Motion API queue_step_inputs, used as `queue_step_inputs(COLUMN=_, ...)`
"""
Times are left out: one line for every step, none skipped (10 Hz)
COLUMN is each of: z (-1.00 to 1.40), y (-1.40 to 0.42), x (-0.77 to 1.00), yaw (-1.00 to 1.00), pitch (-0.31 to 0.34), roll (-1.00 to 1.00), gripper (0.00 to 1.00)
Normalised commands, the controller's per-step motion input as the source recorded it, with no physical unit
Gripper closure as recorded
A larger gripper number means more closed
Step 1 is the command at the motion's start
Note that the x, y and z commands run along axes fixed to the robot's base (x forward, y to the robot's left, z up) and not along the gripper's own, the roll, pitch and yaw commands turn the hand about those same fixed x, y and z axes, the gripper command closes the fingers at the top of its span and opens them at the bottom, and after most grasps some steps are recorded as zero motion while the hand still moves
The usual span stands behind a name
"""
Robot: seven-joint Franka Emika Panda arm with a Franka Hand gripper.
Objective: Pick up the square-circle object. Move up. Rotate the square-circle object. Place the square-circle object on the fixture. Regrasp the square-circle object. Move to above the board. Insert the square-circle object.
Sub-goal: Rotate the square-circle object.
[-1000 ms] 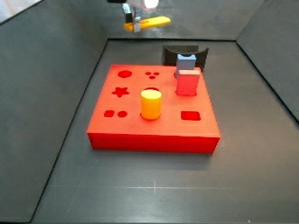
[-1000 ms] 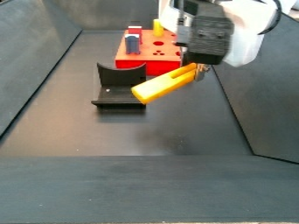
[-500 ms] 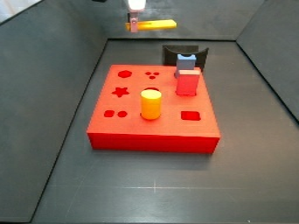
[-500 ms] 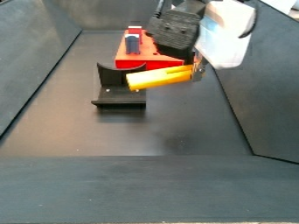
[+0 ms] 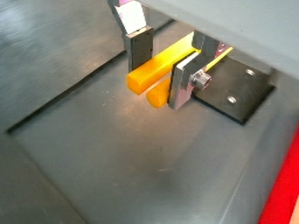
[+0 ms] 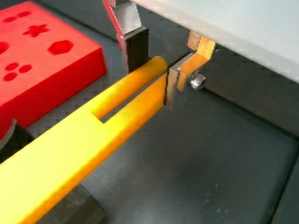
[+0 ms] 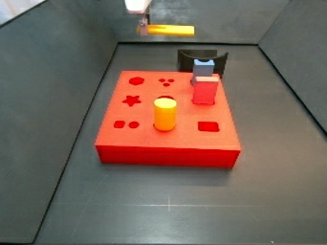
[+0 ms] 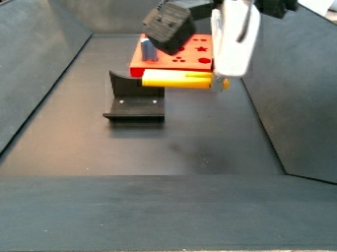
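Note:
The square-circle object (image 8: 178,80), a long yellow-orange bar, hangs level in the air with my gripper (image 8: 218,82) shut on one end. In both wrist views the bar (image 5: 156,72) (image 6: 93,140) sits clamped between the two fingers, gripper (image 5: 162,74) (image 6: 158,74). The black fixture (image 8: 132,99) stands on the floor below and beside the bar, off to the side of the fingers. The red board (image 7: 166,124) lies nearer the front, with the bar (image 7: 170,31) and gripper (image 7: 145,26) high behind it.
On the board stand a short yellow-orange cylinder (image 7: 165,113), a small red cuboid (image 7: 205,92) and a blue-grey piece (image 7: 204,67). Dark walls enclose the floor on the sides and back. The fixture (image 7: 201,56) sits just behind the board.
The gripper has turned at the wrist, swinging the bar round from a diagonal to straight across. It has stayed at the same height.

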Motion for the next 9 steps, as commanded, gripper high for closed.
queue_step_inputs(z=-0.01, y=0.01, x=0.02, yaw=-1.0, pitch=-0.005, roll=0.0, gripper=1.0)
queue_step_inputs(z=-0.01, y=0.01, x=0.02, yaw=-1.0, pitch=-0.005, roll=0.0, gripper=1.0)
queue_step_inputs(z=-0.01, y=0.01, x=0.02, yaw=-1.0, pitch=-0.005, roll=0.0, gripper=1.0)
queue_step_inputs(z=-0.01, y=0.01, x=0.02, yaw=-1.0, pitch=-0.006, roll=0.0, gripper=1.0)
queue_step_inputs(z=-0.01, y=0.01, x=0.02, yaw=-1.0, pitch=-0.006, roll=0.0, gripper=1.0)
queue_step_inputs(z=-0.01, y=0.01, x=0.02, yaw=-1.0, pitch=-0.007, roll=0.0, gripper=1.0)
queue_step_inputs(z=-0.01, y=0.01, x=0.02, yaw=-1.0, pitch=-0.007, roll=0.0, gripper=1.0)
queue_step_inputs(z=-0.01, y=0.01, x=0.02, yaw=-1.0, pitch=-0.007, roll=0.0, gripper=1.0)
queue_step_inputs(z=-0.01, y=0.01, x=0.02, yaw=-1.0, pitch=-0.008, roll=0.0, gripper=1.0)
